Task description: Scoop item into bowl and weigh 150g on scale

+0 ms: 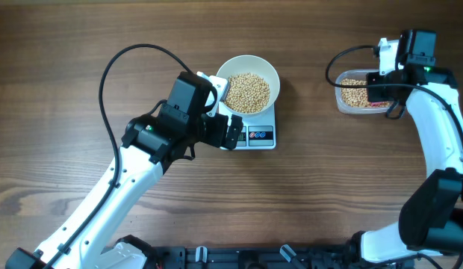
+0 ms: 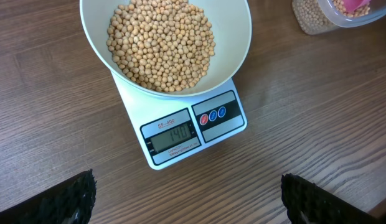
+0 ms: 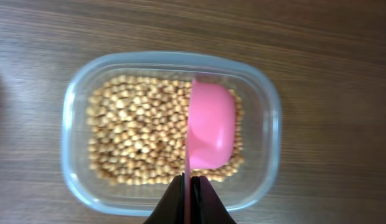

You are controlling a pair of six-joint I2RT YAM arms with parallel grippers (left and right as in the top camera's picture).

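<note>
Overhead view, starting from the left: the left end effector (image 2: 187,205) hovers just beside the display edge of the scale (image 1: 261,137), its fingers wide apart and holding nothing. On the scale stands the white bowl (image 1: 272,69), already filled in good part with beans (image 1: 249,92). They are small, round, tan-yellow and dry, and they lie in a loose heap, so I judge they will roll and spill easily. The display (image 2: 174,134) shows three digits, but I cannot read them with certainty.

Well apart to the right stands the clear tub (image 1: 340,96) with more beans. Above it is the right end effector (image 3: 190,186), its fingers pressed together on the thin handle (image 3: 188,169) of a pink scoop (image 3: 211,130). The scoop's long axis runs straight out from the fingers, and it sits over the beans near the middle of the tub. It looks empty.

The coming move depends on this: the bowl lies to the left of the right end effector, across the counter (image 1: 314,172). Only the right arm carries the scoop, although the left arm is nearer to the bowl.
</note>
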